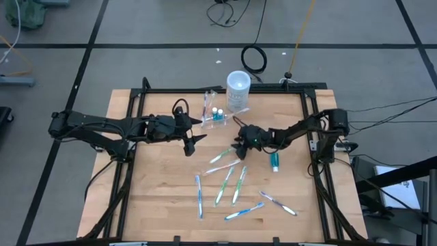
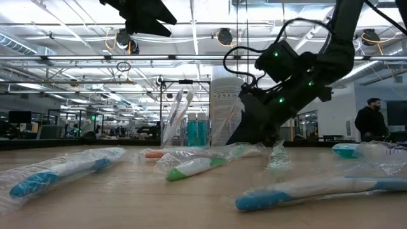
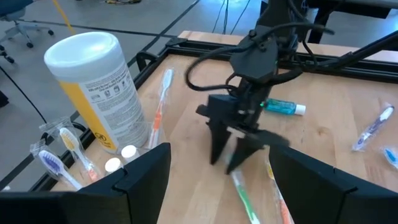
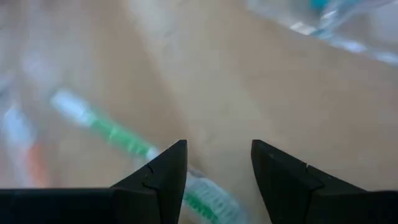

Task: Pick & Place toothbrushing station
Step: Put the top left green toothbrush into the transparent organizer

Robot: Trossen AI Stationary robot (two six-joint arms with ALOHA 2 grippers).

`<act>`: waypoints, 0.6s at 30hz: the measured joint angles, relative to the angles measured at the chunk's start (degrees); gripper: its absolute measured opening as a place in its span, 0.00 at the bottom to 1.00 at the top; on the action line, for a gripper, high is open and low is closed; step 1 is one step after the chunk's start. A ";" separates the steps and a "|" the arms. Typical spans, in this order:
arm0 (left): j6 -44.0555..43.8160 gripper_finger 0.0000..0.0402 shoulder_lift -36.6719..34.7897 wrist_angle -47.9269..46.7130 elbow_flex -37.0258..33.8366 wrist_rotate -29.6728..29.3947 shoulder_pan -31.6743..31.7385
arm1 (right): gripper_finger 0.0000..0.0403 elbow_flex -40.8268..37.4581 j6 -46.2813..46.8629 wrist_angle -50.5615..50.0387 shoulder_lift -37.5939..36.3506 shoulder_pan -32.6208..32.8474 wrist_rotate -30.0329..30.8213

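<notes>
We find the toothbrushing station, a clear plastic holder, at about 12 o'clock from table centre, touching or just beside the white canister that stands at its 1 o'clock. In the high view its long axis seems to run roughly 11-to-5, though the clear plastic makes the outline hard to fix; toothbrushes standing in it lean toward 12 o'clock, and two small white-capped items sit in it at the canister side. The left gripper reaches in from 9 o'clock on a nearly straight, level arm and hangs above the table, at 7 o'clock of the station, fingers spread wide, holding nothing. The right gripper comes in from 3 o'clock on a bent arm, wrist pitched steeply down, fingertips at the wood by a green-handled toothbrush; its fingers stand moderately apart and we see nothing clamped between them. Wrapped toothbrushes lie scattered toward 6 o'clock, and a small teal tube lies at 4 o'clock of the right gripper.
</notes>
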 joint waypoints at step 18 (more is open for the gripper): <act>-0.02 0.68 0.00 0.09 0.00 0.00 0.00 | 0.42 0.01 -24.87 -14.32 -8.88 6.96 1.60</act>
